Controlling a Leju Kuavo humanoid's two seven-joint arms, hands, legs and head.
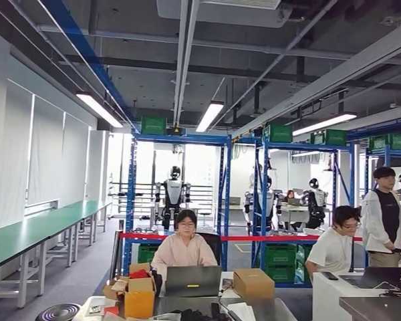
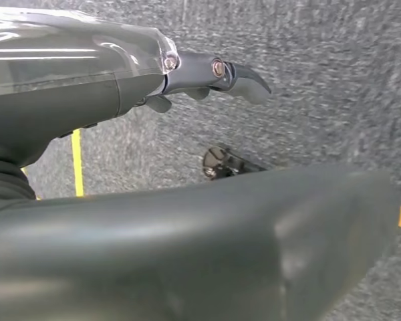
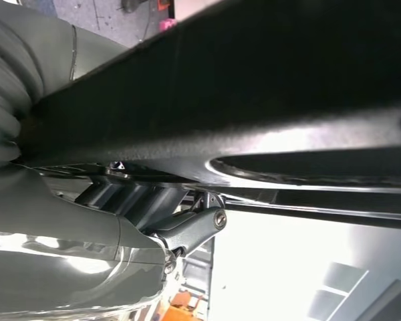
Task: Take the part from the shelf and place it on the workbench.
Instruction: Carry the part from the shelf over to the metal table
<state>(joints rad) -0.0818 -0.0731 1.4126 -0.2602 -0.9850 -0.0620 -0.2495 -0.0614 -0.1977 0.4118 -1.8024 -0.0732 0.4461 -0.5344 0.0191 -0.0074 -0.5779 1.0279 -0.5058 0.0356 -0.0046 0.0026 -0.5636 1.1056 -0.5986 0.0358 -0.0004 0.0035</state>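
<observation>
Two hands: left hand (image 2: 188,73) seemingly empty, fingers apart; right hand (image 3: 153,221) indistinct, grip unclear.

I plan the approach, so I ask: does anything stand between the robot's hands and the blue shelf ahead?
Yes. In the head view a desk with a laptop and cardboard boxes, and a person seated behind it, stand before the blue shelf; a red tape runs across its front. Which part is meant, I cannot tell.
</observation>
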